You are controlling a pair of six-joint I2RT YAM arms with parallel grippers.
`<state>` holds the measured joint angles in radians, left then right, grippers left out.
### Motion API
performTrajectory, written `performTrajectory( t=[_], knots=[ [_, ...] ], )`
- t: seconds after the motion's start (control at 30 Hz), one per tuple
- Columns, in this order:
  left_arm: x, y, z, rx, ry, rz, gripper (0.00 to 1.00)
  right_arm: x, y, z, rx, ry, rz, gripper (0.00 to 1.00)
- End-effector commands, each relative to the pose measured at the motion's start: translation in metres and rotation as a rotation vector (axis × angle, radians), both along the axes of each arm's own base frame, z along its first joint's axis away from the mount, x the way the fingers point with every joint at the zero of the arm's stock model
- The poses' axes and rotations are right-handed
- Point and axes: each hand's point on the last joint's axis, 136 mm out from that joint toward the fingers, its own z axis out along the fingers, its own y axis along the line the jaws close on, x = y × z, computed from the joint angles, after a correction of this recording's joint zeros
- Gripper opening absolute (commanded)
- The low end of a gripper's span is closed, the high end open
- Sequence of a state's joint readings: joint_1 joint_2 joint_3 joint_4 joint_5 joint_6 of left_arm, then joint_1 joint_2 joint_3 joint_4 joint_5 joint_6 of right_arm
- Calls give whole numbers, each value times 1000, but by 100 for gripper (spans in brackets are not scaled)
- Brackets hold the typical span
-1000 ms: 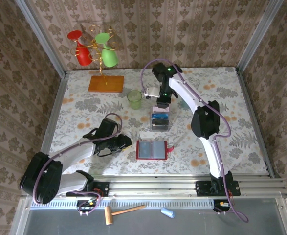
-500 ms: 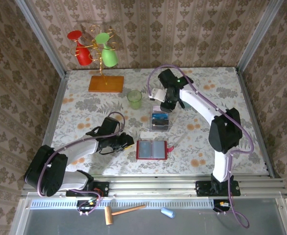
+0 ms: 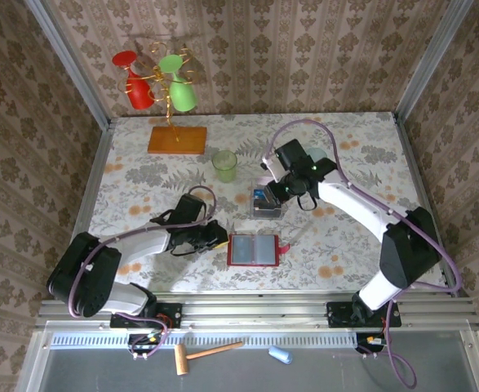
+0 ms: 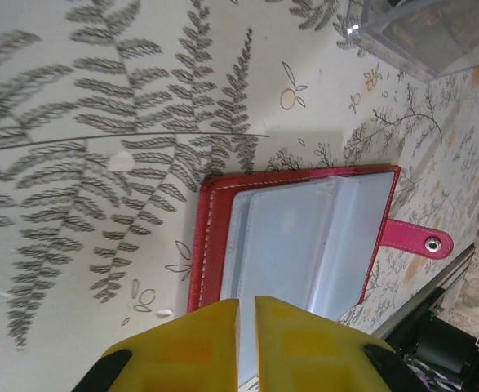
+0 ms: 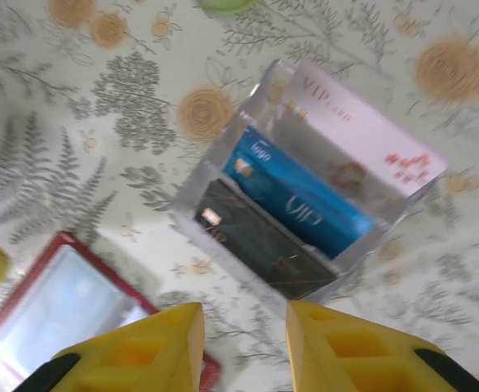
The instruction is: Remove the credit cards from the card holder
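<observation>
Red card holder (image 3: pixel 254 249) open, flat, at 6 o'clock of clear rack (image 3: pixel 265 202); credit cards (image 5: pixel 296 192) stand in the rack. At holder's 9 o'clock edge, left gripper (image 4: pixel 247 304), fingers nearly together. Over rack, right gripper (image 5: pixel 245 314), fingers apart, empty.

Red card holder (image 3: pixel 254 249) open flat; credit cards (image 5: pixel 298 204) upright in clear rack (image 5: pixel 223 175).
</observation>
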<state>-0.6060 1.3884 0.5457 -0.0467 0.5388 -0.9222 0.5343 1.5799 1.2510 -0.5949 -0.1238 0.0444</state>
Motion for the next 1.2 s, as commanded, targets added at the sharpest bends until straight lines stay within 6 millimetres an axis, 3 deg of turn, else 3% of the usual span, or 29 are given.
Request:
performTrajectory(
  t=[0.0,0.33,0.5,0.67,0.97,1.17],
  knots=[
    [1,-11,3,-20,-15,-25,12,-7,22,17,273,73,-163,30],
    [-13,-11,-15,13,13,-31,7,-52,35,-11,444,270,-332,27],
    [-20,-8,-22,22,25,-26,6,-70,41,-31,444,360,-369,25],
    [-22,-3,-24,30,22,-13,6,-82,46,-46,417,443,-386,24],
    [-27,1,-30,40,39,-10,5,-103,74,-67,403,540,-334,24],
    [-28,1,-31,35,39,-8,5,-113,88,-84,403,613,-337,29]
  ],
)
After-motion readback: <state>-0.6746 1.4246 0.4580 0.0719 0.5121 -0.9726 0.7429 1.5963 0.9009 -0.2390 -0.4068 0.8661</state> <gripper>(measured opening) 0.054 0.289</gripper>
